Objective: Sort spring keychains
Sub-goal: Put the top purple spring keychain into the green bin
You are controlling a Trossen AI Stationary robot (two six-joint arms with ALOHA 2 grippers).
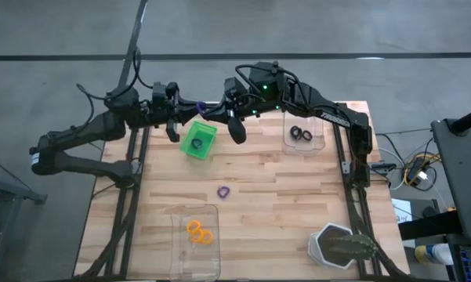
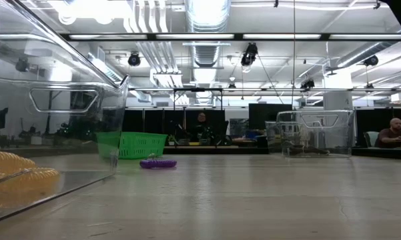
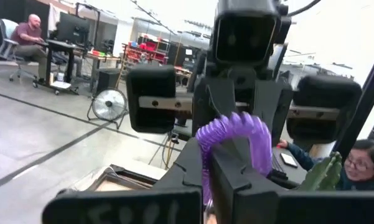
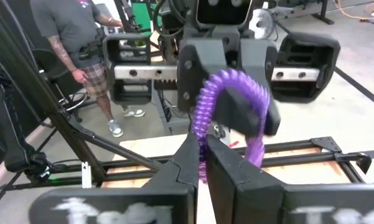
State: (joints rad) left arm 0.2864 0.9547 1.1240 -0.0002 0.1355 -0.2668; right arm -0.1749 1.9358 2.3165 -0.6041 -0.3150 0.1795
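Seen from above, the two dark arms meet at the far edge of a wooden table. The left gripper and the right gripper face each other high above a small green bin, with a purple spring keychain caught between them. A second purple keychain lies loose near the table's middle. Three orange keychains rest in a clear tray at the near left, and two black keychains in another clear tray at the far right. A hexagonal pot with a plant stands at the near right corner.

At table height, the loose purple keychain is seen lying flat on the wood just beside the green bin, with the orange coils behind a clear wall at the left. People are seated in the room beyond.

In the left wrist view, the left gripper's fingers are clamped together on the purple coil, the other gripper facing it closely.

In the right wrist view, the right gripper's fingers are likewise closed on the same coil, which arches between both grippers.
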